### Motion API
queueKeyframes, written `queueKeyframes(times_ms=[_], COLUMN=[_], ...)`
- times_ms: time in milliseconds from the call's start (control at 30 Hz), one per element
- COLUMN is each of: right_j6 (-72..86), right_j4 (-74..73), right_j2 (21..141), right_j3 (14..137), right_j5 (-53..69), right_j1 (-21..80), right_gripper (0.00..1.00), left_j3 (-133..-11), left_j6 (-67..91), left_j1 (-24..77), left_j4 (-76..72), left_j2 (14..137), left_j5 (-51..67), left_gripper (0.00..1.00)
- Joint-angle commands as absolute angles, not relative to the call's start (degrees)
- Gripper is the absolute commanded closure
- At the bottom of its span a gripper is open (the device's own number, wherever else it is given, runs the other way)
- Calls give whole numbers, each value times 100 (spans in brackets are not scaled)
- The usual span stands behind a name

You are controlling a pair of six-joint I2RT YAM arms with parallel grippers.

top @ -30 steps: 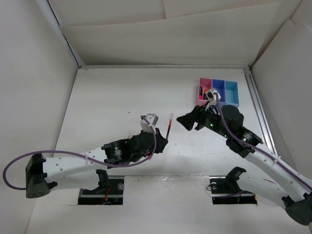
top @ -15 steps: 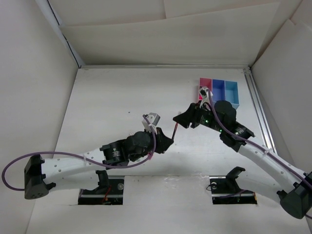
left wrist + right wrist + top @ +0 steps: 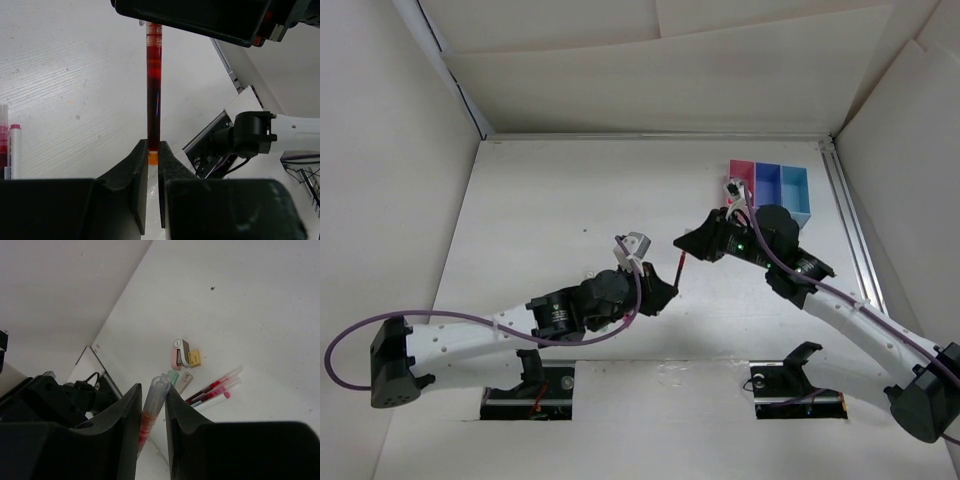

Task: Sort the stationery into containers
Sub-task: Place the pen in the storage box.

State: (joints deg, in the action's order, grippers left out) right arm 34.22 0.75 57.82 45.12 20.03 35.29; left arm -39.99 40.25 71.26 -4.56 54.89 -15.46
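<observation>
My left gripper point(image 3: 660, 291) is shut on the lower, orange-tipped end of a thin red pen point(image 3: 677, 269) and holds it raised above the table. In the left wrist view the pen point(image 3: 154, 90) rises straight from my fingertips point(image 3: 141, 150). My right gripper point(image 3: 686, 246) has its jaws around the pen's upper clear-capped end point(image 3: 156, 390), and both fingers point(image 3: 131, 402) touch it. The three joined containers, pink point(image 3: 742, 178), darker blue point(image 3: 767, 185) and light blue point(image 3: 795, 190), stand at the back right behind the right arm.
Below on the table lie a pink-and-white eraser point(image 3: 177, 353), a beige eraser point(image 3: 194, 358), a green one point(image 3: 173, 375), another beige one point(image 3: 184, 381) and several red and pink pens point(image 3: 215, 386). Pens also show at the left edge of the left wrist view point(image 3: 9, 150).
My right gripper has moved left, away from the containers, and now grips the pen's top end. My left gripper has shifted slightly right, still holding the pen.
</observation>
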Motion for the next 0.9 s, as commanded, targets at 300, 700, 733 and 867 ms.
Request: queueKeyframes(times_ms=[300,700,733,867], right_j6=[3384,2822,2726,2163], right_j4=[343,2,-87,-500], right_j2=[5713,6222,6284,6784], right_j3=[4491,4991,5175,5807], right_j5=[2013,1445,1128,-744], right_j1=[3306,1734,1636,1240], right_gripper=[96,97,97,97], left_j3=[-4289,-4166,-4079,-3824], left_j6=[3788,3788,3788,4218], left_j1=[7137,7137,7137,7137], left_j4=[-677,-72,17,614], left_j2=[5660,5098,5045,5045], left_j5=[-1854,-2381,-2434,-2505], left_gripper=[56,36,36,38])
